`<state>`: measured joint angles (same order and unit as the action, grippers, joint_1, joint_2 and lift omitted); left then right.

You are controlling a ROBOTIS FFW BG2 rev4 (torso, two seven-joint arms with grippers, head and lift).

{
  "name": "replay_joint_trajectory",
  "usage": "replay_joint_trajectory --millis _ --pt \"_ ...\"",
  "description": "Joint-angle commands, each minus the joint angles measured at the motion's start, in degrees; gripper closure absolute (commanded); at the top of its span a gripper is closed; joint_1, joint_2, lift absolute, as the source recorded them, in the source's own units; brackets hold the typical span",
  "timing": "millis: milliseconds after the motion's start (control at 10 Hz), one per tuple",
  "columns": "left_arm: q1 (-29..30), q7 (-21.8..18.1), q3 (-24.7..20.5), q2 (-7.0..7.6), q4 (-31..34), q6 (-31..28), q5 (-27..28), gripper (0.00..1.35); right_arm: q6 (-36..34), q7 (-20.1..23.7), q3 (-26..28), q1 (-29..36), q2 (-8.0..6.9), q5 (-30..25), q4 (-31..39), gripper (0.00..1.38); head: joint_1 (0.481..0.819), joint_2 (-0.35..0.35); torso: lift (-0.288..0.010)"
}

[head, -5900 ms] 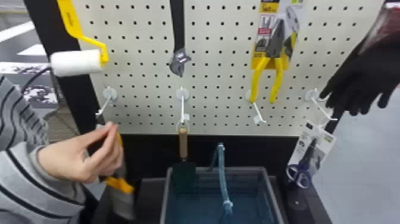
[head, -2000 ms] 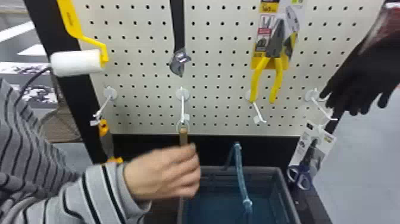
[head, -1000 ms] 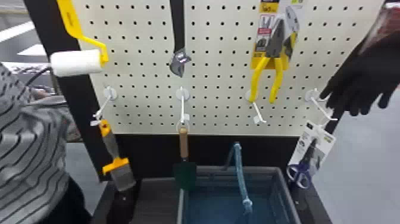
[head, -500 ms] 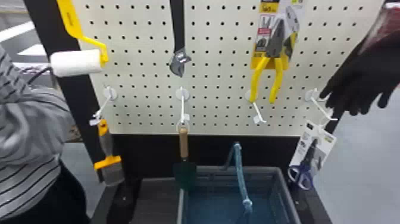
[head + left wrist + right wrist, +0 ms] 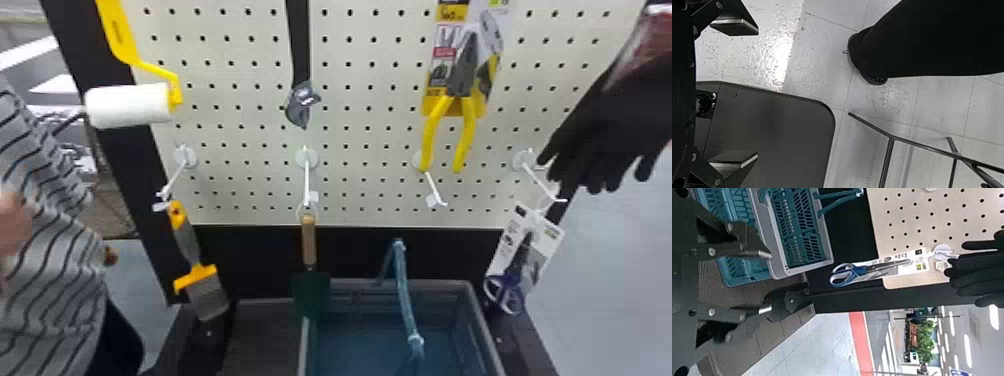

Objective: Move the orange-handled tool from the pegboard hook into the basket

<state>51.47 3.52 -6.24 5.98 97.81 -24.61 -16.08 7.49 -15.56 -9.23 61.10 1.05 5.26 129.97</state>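
The left tool (image 5: pixel 756 93) and right tool (image 5: pixel 769 282) each have two black fingers spread apart. One orange-handled metal scraper (image 5: pixel 190 247) hangs from the leftmost of four visible white hooks (image 5: pixel 174 179).

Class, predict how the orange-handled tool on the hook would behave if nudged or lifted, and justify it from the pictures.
The orange-handled tool would probably swing or twist if nudged, since it hangs from the hook by its top end. It should stay fairly stiff when lifted, as its handle runs straight into a broad, flat blade.
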Motion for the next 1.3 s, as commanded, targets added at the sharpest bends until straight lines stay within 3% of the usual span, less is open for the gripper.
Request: replay_joint_trajectory --millis 0,600,700,900,1000,1200 --pt "-0.1 0.0 0.0 0.00 -0.1 0.0 0.0 0.19 0.1 0.0 0.0 0.0 0.00 0.3 -0.1 0.09 0.549 0.000 -0.100" --pt "-0.2 -0.2 0.1 0.00 -0.3 -0.3 0.0 0.19 0.1 0.0 0.0 -0.2 0.00 0.9 -0.4 0.10 0.549 0.000 -0.100" --pt "-0.2 -0.2 0.1 0.00 -0.3 -0.3 0.0 0.19 0.1 0.0 0.0 -0.2 0.00 0.9 -0.4 0.21 0.549 0.000 -0.100" --pt "-0.5 -0.3 0.2 0.00 -0.4 -0.4 0.0 0.19 0.1 0.0 -0.1 -0.3 0.00 0.8 -0.4 0.75 0.549 0.000 -0.100" --pt "-0.6 -0.3 0.2 0.00 -0.4 -0.4 0.0 0.19 0.1 0.0 -0.1 -0.3 0.00 0.9 -0.4 0.77 0.549 0.000 -0.100" --pt "-0.6 -0.4 0.2 0.00 -0.4 -0.4 0.0 0.18 0.1 0.0 -0.1 -0.5 -0.09 0.9 -0.4 1.07 0.549 0.000 -0.100"
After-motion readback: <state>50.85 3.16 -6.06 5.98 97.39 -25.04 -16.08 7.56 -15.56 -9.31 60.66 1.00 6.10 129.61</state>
